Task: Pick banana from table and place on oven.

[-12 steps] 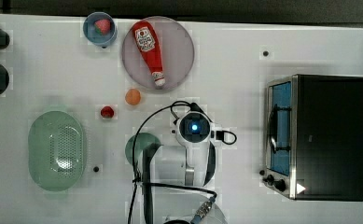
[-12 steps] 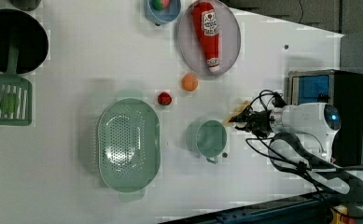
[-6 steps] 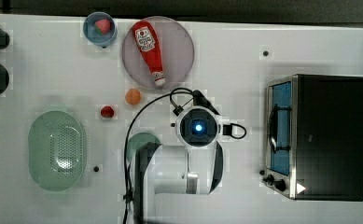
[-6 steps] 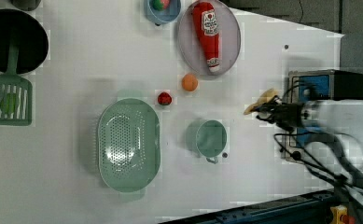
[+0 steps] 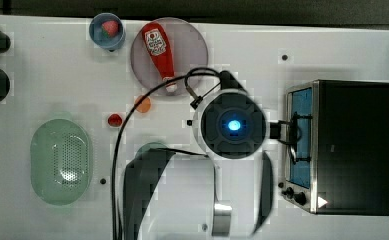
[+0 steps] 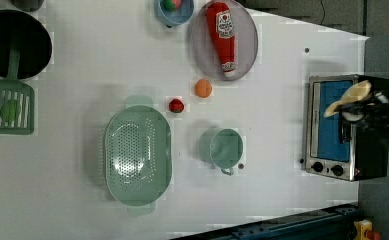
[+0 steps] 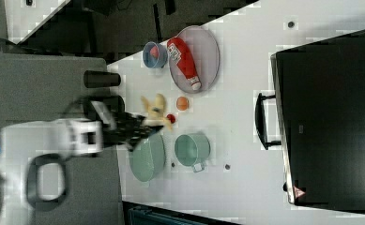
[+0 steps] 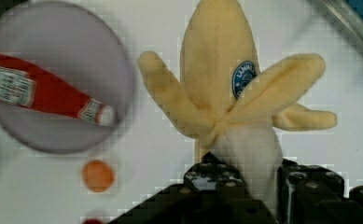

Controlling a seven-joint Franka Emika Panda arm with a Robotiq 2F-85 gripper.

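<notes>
The black gripper [image 8: 244, 186] grasps the banana [image 8: 226, 93] by its pale lower end, its jaws clenched on either side of the stem, the yellow peel flaps splaying outward and a blue sticker showing on the fruit. In the left view, the banana [image 6: 349, 97] is held aloft short of the oven [image 6: 347, 127], in front of the blue glass door and black top, clear of the tabletop [image 6: 272, 190]. In the right view the banana [image 7: 155, 111] juts from the gripper [image 7: 145, 126] at the end of the white arm [image 7: 67, 138]. In the top view the arm's round wrist with its blue light [image 5: 233, 125] hovers just beside the oven [image 5: 354, 145], at the top view's left of the door handle. Beyond it on the tabletop [image 5: 42, 65] lie a grey plate [image 5: 192, 45] carrying a red ketchup bottle [image 5: 159, 50], an orange fruit [image 5: 142, 104], a small red fruit [image 5: 114, 120], a blue bowl [image 5: 107, 32], a green colander [image 5: 61, 161] and, in the left view, a green cup [image 6: 225, 149].
</notes>
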